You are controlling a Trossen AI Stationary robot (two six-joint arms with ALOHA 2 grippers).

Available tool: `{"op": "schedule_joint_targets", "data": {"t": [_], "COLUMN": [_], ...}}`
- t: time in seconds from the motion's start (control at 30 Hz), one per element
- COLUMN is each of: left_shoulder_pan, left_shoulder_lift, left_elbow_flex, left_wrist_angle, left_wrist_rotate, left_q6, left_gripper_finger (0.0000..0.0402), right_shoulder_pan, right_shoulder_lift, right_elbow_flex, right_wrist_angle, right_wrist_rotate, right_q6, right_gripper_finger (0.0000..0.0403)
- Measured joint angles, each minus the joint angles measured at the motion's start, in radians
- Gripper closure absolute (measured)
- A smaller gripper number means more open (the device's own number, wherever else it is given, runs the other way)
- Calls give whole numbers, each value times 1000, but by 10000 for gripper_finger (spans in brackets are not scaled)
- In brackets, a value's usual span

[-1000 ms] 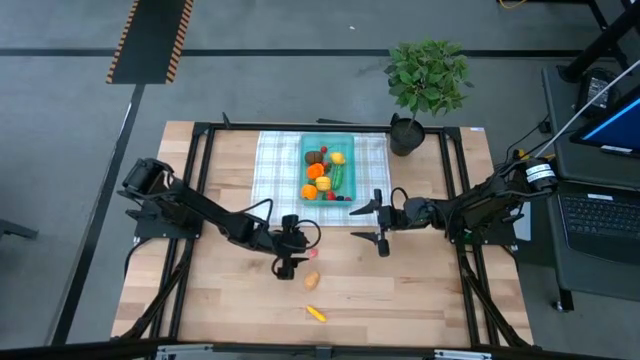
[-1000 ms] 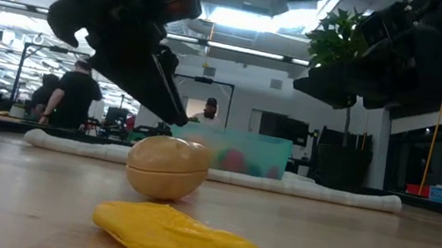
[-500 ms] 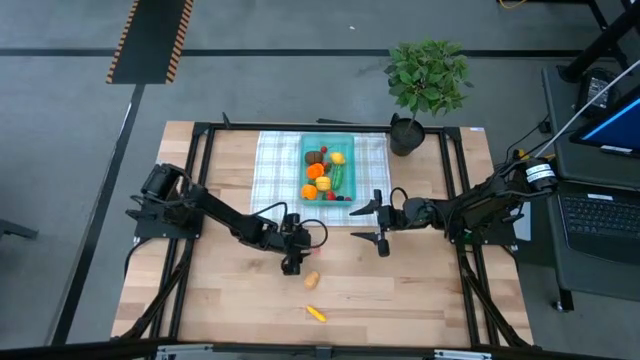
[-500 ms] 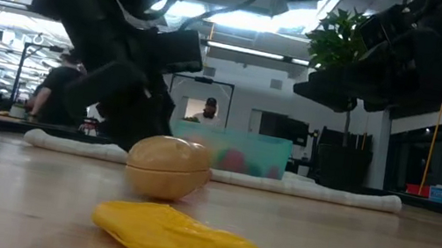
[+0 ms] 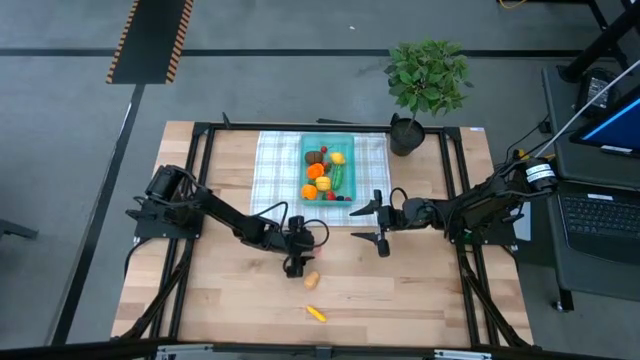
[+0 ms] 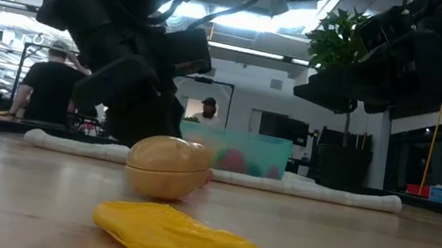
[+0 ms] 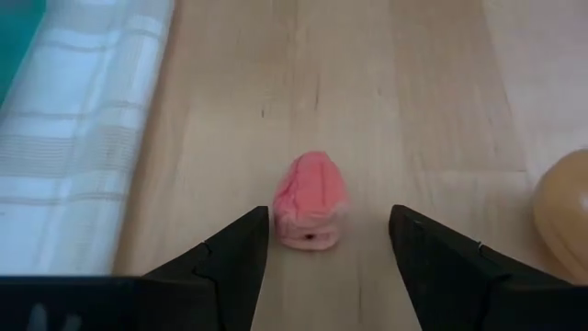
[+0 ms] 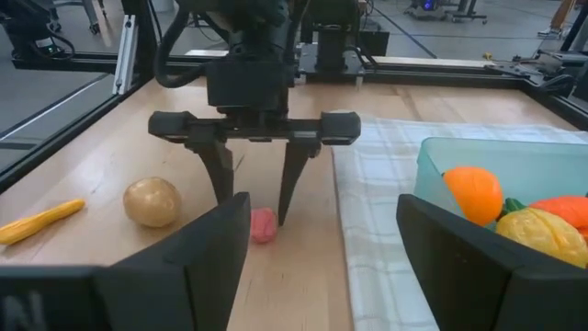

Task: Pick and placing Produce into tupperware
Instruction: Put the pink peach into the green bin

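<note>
A small pink produce piece [image 7: 310, 202] lies on the wooden table. My left gripper [image 7: 326, 244] is open and low over it, slanting down, with one finger on each side and a gap to each. In the right wrist view the same piece [image 8: 263, 223] shows between those fingers [image 8: 220, 184]. A tan potato [image 5: 312, 280] and a yellow piece [image 5: 316, 314] lie nearer the table's near edge. The teal tupperware [image 5: 304, 145] holds several produce pieces and rests on a checked cloth [image 5: 275, 170]. My right gripper [image 5: 372, 223] waits open beside the tupperware's near right corner.
A potted plant [image 5: 428, 75] stands at the far right of the table. The black frame rails [image 5: 200, 180] run along both sides. Bare wood lies around the potato [image 6: 167, 167] and the yellow piece [image 6: 180, 240]. People [image 6: 49, 88] stand in the room beyond the table.
My left gripper has sunk toward the table and shifted a little to the right, so its open fingers now stand on either side of the pink piece. The produce has kept its place.
</note>
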Motion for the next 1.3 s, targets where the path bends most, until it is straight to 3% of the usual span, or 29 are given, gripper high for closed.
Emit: {"op": "schedule_joint_targets", "data": {"t": [0.5, 1.0, 1.13, 1.3], "left_shoulder_pan": [10, 13, 15, 23], "left_shoulder_lift": [48, 50, 41, -14], "left_elbow_flex": [1, 1, 1, -4], "left_wrist_angle": [89, 78, 63, 10], "left_wrist_rotate": [-1, -8, -17, -15], "left_q6": [23, 27, 29, 80], "left_gripper_finger": [188, 329, 344, 333], "right_shoulder_pan": [0, 0, 0, 0], "right_shoulder_lift": [0, 0, 0, 0], "right_elbow_flex": [0, 0, 0, 0], "right_wrist_angle": [-7, -20, -20, -21], "right_wrist_rotate": [0, 0, 0, 0], "right_q6": [2, 27, 27, 29], "right_gripper_finger": [128, 128, 128, 128]}}
